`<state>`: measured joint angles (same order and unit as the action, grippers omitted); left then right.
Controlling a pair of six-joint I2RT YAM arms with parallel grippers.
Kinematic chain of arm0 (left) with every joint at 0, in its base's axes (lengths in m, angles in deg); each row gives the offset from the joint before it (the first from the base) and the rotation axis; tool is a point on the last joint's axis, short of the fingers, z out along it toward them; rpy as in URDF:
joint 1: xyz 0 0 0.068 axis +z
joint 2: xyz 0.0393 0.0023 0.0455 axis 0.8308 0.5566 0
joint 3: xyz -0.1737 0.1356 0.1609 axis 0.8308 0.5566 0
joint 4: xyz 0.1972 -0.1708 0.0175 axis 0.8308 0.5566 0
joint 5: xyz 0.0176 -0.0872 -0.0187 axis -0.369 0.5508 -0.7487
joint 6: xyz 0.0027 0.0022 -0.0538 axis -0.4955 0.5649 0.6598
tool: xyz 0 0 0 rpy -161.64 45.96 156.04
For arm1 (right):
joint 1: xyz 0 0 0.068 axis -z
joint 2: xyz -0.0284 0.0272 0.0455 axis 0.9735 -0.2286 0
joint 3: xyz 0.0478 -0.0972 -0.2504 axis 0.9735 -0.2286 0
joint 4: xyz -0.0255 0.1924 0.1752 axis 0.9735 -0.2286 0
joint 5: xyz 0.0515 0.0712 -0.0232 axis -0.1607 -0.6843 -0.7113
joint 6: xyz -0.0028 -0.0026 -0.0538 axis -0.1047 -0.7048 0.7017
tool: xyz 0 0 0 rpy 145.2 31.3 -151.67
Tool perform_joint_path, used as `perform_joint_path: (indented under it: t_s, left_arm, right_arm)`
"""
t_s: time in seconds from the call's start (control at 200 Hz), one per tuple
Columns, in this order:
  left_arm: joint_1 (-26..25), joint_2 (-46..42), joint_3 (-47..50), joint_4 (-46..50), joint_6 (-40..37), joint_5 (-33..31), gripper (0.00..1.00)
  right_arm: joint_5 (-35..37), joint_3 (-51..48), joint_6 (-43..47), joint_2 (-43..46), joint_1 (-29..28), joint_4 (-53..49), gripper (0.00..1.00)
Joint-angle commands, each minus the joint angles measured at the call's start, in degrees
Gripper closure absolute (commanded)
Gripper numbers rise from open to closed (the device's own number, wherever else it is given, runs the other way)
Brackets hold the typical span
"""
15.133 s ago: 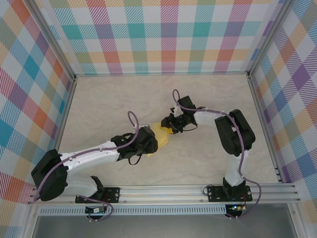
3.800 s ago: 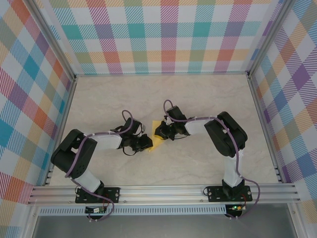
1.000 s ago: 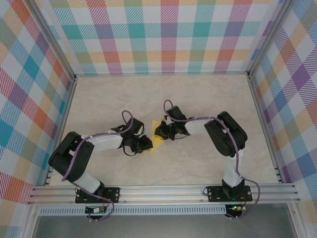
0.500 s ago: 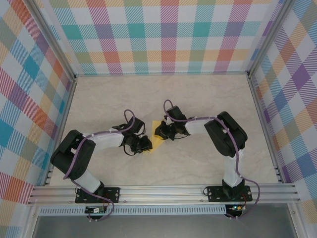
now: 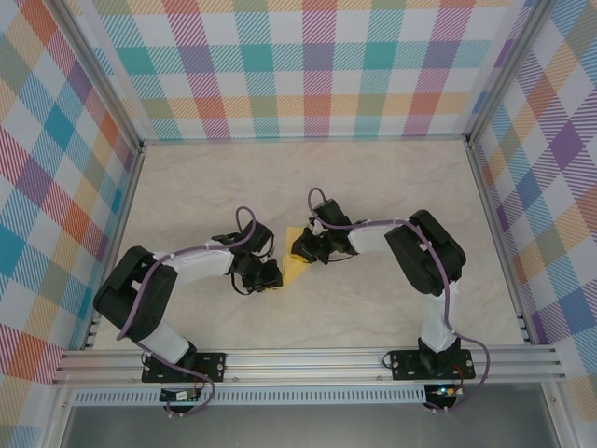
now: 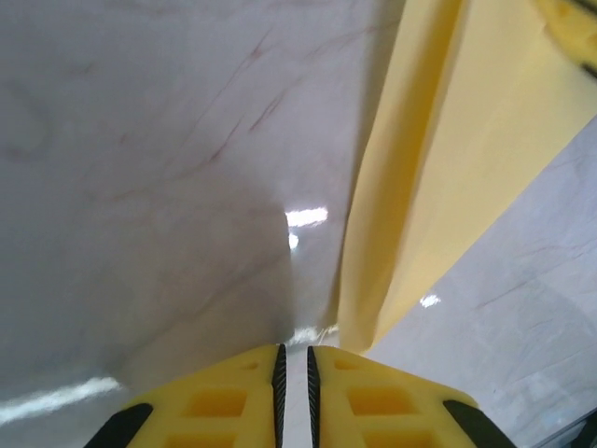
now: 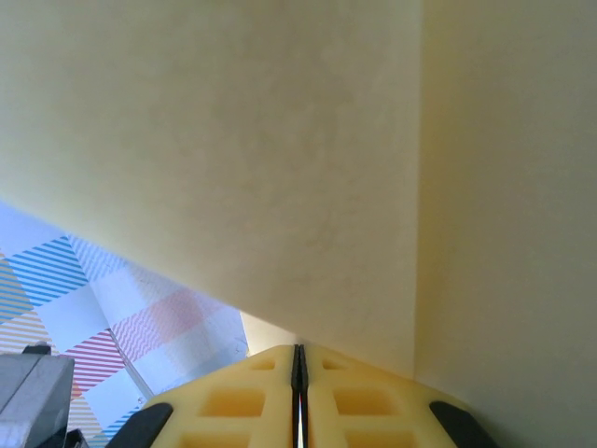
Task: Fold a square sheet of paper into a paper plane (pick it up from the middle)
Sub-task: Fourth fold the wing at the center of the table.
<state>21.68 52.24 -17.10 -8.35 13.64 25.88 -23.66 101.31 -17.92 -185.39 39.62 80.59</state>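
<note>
Yellow paper [image 7: 233,140], creased, clamped in the right claw [image 7: 298,351]; left claw [image 6: 294,355] a slit apart beside it.

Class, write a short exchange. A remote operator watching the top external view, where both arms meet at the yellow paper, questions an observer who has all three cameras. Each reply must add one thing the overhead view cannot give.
Operator: From above, the left gripper covers its own fingertips beside the yellow paper. Is it gripping the paper?
Observer: No. On the left wrist camera its jaws stand a thin slit apart, with bare table between them.
Operator: And the right gripper?
Observer: On the right wrist camera its jaws are nearly shut, and the paper comes straight off their tips.
</note>
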Motion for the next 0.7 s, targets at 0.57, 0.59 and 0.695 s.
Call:
perform_joint_path:
  t_s: [0.57,0.59,0.695]
  left_arm:
    - [-0.4,-0.2,1.0,-20.5,12.4,6.2,0.89]
    - [-0.4,0.2,1.1,-20.6,12.3,6.2,0.89]
    - [-0.4,2.2,1.4,-19.6,11.4,6.4,0.89]
  right_arm:
    - [3.0,-0.6,1.9,-3.2,0.3,-7.3,0.89]
    - [3.1,-0.6,2.0,-3.2,0.3,-7.2,0.89]
    - [3.1,-0.5,1.9,-3.3,0.3,-7.3,0.89]
